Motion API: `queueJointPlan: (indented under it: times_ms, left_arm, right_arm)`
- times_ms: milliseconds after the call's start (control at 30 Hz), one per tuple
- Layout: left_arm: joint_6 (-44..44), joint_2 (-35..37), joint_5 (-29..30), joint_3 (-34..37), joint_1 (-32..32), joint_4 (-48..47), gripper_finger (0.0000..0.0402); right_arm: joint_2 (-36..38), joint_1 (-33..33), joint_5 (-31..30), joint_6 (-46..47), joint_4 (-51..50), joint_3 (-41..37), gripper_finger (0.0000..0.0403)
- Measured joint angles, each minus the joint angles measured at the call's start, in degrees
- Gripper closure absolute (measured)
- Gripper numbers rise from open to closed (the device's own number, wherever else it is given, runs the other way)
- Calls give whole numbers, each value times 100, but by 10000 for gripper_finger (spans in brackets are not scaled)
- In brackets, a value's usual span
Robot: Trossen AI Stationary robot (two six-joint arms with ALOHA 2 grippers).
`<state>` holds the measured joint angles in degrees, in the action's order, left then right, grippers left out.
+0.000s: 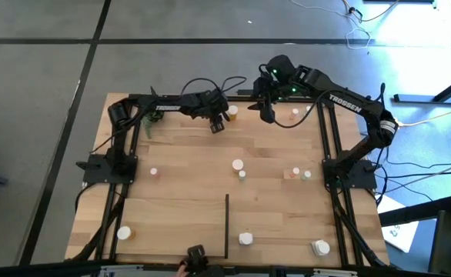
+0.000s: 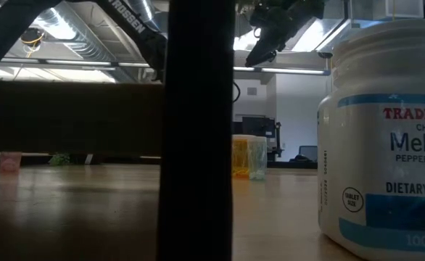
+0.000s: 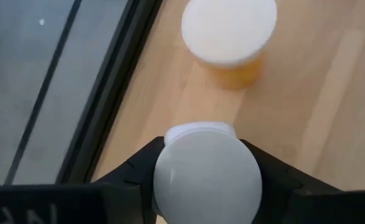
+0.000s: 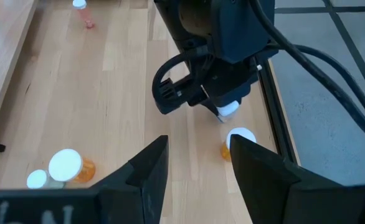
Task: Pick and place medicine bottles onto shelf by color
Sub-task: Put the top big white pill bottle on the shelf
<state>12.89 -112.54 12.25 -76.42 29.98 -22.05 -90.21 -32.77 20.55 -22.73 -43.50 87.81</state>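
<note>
We see the left gripper [image 3: 207, 180] with its jaws pressed on a white-capped bottle [image 3: 207, 175] near the table's [image 1: 187, 177] far edge; an orange bottle [image 3: 230, 38] stands just beyond; the right gripper [image 4: 198, 165] hangs nearby, jaws apart, empty.

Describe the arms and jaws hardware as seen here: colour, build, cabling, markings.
Both arms are black, with chunky jointed links. The right arm carries white TROSSEN lettering and a lit green indicator near its wrist; loose black cables loop along both, thickest over the left arm. The left gripper is a boxy black block. The right gripper shows two flat, tapered black jaws.
</note>
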Motion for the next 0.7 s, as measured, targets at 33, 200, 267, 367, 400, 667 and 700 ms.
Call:
queueJointPlan:
  times_ms: [33, 200, 267, 367, 400, 667, 700]
  left_arm:
    - [-54, 27, -56, 4, 0, -82, 241]
    - [-340, 324, -479, -30, 45, -474, 242]
    - [-373, 517, -512, -46, 46, -667, 242]
    - [-378, 842, -529, -44, 46, -1106, 242]
    - [-379, 960, -527, -44, 46, -1221, 242]
    - [-771, 2161, -560, -46, -148, -2223, 242]
    - [-841, 2324, -558, -46, -196, -2329, 242]
  right_arm:
    - [0, 0, 1, 0, -1, 0, 228]
    - [0, 0, -2, 1, -3, 0, 228]
    - [0, 0, -1, -1, -9, 0, 228]
    - [0, -4, -2, 0, -11, 0, 228]
    - [0, -7, -2, 1, -12, 0, 228]
    - [0, -6, 1, -4, -14, 0, 228]
    - [0, -4, 4, -10, -16, 0, 228]
